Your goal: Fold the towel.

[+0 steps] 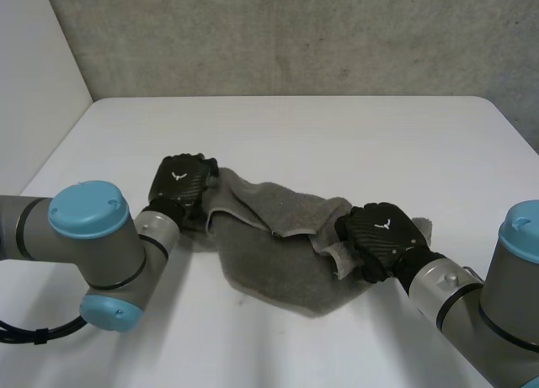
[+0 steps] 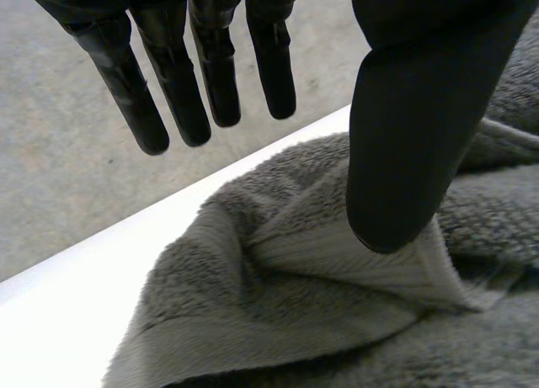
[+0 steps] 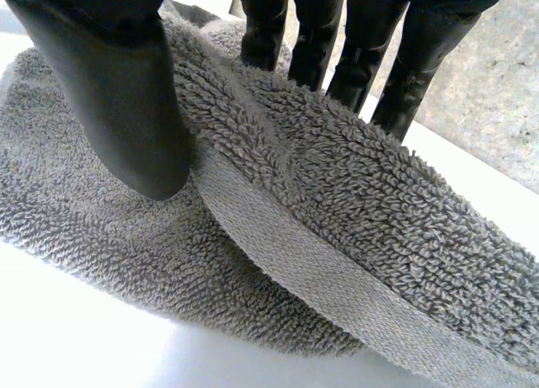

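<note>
The crumpled grey terry towel (image 1: pixel 278 266) lies about midway across the white tabletop (image 1: pixel 337 135), its long axis running left to right. The left hand (image 1: pixel 178 182) is over its left end, fingers straight, holding nothing. The right hand (image 1: pixel 383 232) pinches a raised fold at its right end.

you see the towel (image 1: pixel 278 253), grey terry with a thick looped pile, lying crumpled about midway across the white table (image 1: pixel 337 144). it runs as a long bunched heap from left to right, flat nowhere, with its layers lapped over one another. its flat woven hem band (image 3: pixel 295 262) shows paler than the pile. at the right end a fold bearing that band stands up off the layer beneath. at the left end the band is turned up too.
</note>
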`<state>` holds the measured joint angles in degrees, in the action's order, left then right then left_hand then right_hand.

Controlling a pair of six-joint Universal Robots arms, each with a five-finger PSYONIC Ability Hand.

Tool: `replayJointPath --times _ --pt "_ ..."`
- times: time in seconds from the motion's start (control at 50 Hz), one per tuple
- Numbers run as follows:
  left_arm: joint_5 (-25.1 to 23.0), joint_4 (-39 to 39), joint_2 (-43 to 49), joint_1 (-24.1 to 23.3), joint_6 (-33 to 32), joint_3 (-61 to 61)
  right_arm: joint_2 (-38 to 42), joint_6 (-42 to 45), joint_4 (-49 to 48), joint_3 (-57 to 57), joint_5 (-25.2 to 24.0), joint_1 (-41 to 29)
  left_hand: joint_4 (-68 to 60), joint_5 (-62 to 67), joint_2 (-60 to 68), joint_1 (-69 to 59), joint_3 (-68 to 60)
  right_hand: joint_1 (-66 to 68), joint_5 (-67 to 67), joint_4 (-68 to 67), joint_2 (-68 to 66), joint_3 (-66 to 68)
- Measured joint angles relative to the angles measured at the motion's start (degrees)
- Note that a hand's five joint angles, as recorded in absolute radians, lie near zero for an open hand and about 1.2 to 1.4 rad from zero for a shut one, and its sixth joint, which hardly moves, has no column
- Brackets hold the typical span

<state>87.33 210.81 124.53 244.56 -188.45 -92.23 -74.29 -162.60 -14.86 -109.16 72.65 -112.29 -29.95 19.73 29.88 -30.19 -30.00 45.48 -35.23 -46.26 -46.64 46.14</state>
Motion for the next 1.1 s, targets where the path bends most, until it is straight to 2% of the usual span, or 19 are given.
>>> replayJointPath --times 0.2,0.36,0.46,0.6,0.68,0.72,0.8,0.9,0.98,1.1 --pt "-4.43 -0.45 -0.44 -1.07 0.26 -0.54 0.20 0.04 -0.79 -0.35 0.13 -0.08 4.25 -4.27 -4.23 4.20 4.28 1.13 -1.44 -0.34 0.12 0.49" --pt "-4.35 -0.31 1.05 -1.32 0.20 1.16 -0.21 0.18 -1.06 -0.49 0.06 0.19 1.50 -1.23 -1.41 1.71 1.57 14.35 -14.12 -13.11 -12.97 13.43" --pt "-3.90 -0.28 3.32 -1.30 0.15 3.67 -0.47 0.32 -1.07 -0.46 0.03 0.57 -7.48 7.43 7.57 -7.30 -7.44 20.81 -20.48 -19.22 -18.90 19.01" --pt "-3.16 -0.29 5.98 -1.23 0.04 7.09 -0.63 0.43 -1.05 -0.21 0.02 1.09 -20.11 20.05 20.16 -19.72 -20.03 22.28 -21.75 -20.17 -19.84 20.07" --pt "-1.76 -0.35 6.07 -1.20 -0.22 7.82 -0.82 0.44 -1.01 0.20 -0.06 2.03 -32.77 32.65 33.19 -32.57 -32.62 29.95 -29.87 -28.00 -28.11 27.66" --pt "-0.94 -0.42 5.51 -1.16 -0.47 7.85 -1.20 0.41 -0.95 0.59 -0.19 2.73 -36.02 35.59 36.31 -35.15 -36.12 30.91 -31.55 -29.85 -29.12 29.36" --pt "1.00 -0.79 1.97 -0.96 -1.17 6.97 -4.79 0.07 -0.21 2.79 -0.32 5.27 -38.95 37.78 39.03 -36.85 -38.86 30.91 -31.55 -29.94 -29.12 29.40" --pt "2.62 -2.15 -9.07 0.07 -1.69 3.53 -13.68 -0.18 2.99 7.56 -0.85 10.22 -39.62 38.30 39.71 -37.49 -39.53 30.92 -31.55 -29.94 -29.12 29.41" --pt "2.85 -4.33 -20.26 1.41 -1.72 0.38 -20.50 -0.07 9.37 14.10 -3.25 16.07 -39.78 38.74 39.79 -37.73 -39.62 30.92 -31.55 -30.43 -29.12 29.40" --pt "2.21 -11.04 -32.06 2.78 -1.80 -1.85 -22.46 1.53 24.02 24.20 -9.57 23.19 -39.81 38.75 39.82 -37.76 -39.64 30.92 -31.55 -30.43 -29.12 30.24"
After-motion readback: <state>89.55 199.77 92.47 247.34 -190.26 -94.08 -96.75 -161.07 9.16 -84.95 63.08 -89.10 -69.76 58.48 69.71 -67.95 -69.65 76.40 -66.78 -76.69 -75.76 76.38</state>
